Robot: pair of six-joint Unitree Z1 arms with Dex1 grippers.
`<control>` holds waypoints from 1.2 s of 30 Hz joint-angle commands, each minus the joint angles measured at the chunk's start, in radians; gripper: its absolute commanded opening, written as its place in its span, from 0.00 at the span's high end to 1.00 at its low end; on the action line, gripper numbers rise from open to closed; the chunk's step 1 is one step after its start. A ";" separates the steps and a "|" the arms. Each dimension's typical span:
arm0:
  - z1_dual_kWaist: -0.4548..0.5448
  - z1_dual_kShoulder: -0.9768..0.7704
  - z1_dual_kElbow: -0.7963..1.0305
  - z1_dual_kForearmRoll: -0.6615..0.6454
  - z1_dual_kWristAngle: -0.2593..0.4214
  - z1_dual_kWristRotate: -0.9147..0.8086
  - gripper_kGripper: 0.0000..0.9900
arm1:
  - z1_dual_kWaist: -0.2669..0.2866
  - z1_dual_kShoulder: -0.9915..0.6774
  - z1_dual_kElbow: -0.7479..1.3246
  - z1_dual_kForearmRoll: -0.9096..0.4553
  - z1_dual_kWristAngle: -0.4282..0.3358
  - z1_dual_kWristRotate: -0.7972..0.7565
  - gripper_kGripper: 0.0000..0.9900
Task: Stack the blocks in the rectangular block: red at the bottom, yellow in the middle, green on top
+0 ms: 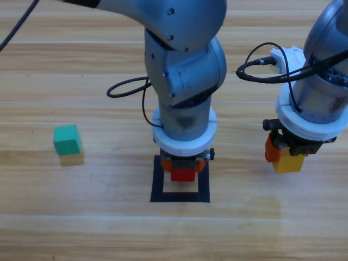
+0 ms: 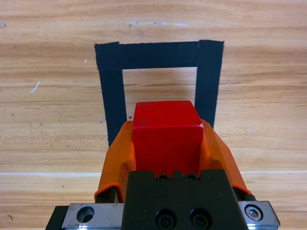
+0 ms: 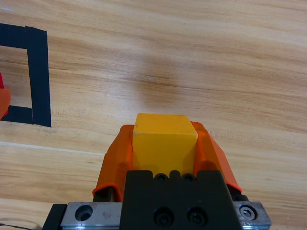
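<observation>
Matte red cube (image 2: 167, 136) sits clamped in left claw (image 2: 165, 143).

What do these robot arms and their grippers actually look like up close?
Both arms are rounded, glossy grey tubes with chunky joints and loose black cables looping beside them. The left gripper and the right gripper match: two smooth orange jaws, curved like shells, rising from a black block with small screws, mounted on a bare metal bar with bolt holes. No logos or lettering show.

Bright, even light (soft shadows), all views sharp.
</observation>
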 commanded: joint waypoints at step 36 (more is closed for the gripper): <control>-0.015 0.084 0.060 -0.079 -0.006 0.011 0.94 | 0.027 0.007 0.023 0.002 -0.005 -0.008 1.00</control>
